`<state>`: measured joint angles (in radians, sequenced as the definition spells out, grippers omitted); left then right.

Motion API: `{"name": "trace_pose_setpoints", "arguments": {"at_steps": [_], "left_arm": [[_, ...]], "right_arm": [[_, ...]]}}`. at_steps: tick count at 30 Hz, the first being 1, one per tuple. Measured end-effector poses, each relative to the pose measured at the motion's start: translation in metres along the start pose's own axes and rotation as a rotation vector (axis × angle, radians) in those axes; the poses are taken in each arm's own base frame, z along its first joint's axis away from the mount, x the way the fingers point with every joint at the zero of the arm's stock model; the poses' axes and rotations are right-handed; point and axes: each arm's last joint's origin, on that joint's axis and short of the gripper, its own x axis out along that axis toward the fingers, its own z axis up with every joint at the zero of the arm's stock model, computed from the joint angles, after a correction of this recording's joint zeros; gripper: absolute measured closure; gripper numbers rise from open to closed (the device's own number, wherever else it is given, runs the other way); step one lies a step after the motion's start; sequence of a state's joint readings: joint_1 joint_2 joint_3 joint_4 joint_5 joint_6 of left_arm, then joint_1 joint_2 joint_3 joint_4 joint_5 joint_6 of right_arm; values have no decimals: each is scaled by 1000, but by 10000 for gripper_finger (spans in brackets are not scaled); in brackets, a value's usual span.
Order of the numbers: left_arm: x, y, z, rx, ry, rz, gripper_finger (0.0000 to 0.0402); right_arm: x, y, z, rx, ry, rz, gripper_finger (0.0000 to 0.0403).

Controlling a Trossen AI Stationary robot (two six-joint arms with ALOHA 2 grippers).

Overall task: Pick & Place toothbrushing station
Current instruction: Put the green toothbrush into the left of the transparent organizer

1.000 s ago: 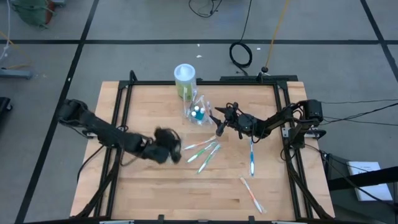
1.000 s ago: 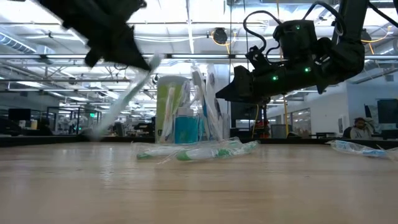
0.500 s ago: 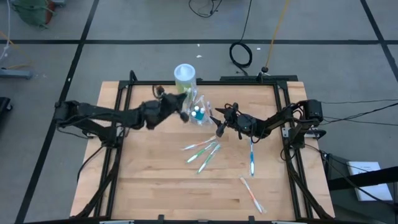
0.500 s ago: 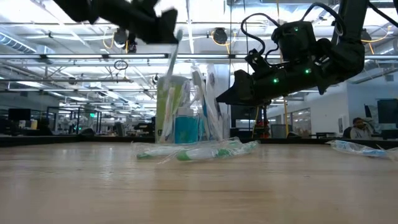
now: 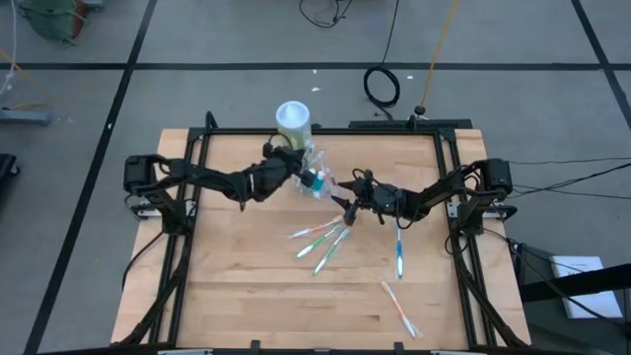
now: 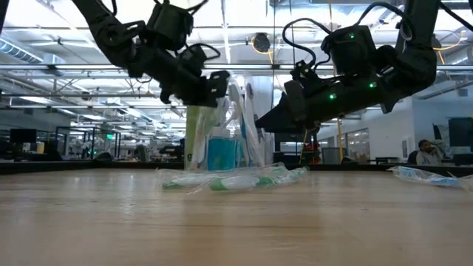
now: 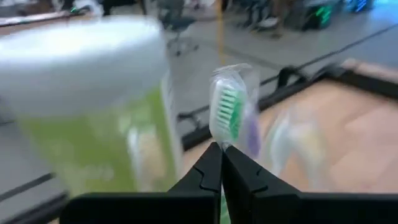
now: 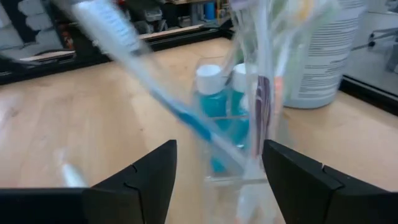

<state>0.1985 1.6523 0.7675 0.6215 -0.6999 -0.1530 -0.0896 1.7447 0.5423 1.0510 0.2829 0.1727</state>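
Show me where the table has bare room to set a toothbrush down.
Bare wood: the near-left corner of the table, left of the wrapped toothbrushes. Crowded: the far middle, where the left gripper, the right gripper, clear holder and green canister cluster.

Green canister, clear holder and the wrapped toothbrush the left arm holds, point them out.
green canister (image 5: 293, 116), high view, white lid.
clear holder (image 8: 236, 124), right wrist view, front wall.
wrapped toothbrush (image 7: 231, 112), left wrist view, green bristles.

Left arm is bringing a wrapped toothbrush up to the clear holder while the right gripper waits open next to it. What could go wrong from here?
1. The left gripper pinches the wrapped toothbrush near its head; it could pivot and miss the clear holder.
2. That holder is crowded with brushes and blue bottles; a push may tip it.
3. The right gripper, open, hangs close: the arms could collide.
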Motion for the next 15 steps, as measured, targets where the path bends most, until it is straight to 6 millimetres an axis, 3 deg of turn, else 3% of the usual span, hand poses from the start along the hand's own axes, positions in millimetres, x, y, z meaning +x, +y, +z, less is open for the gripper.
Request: {"name": "trace_pose_setpoints", "arguments": {"at_steps": [5,11,15], "left_arm": [[-8,-5,-9,73,73,33,385],[-16,-11,-12,105,86,35,335],[-17,-11,-14,129,98,51,291]], "right_arm": [[-2,8,-4,-17,32,24,177],[-4,13,-3,-18,24,39,177],[-9,12,8,8,-3,4,177]]}}
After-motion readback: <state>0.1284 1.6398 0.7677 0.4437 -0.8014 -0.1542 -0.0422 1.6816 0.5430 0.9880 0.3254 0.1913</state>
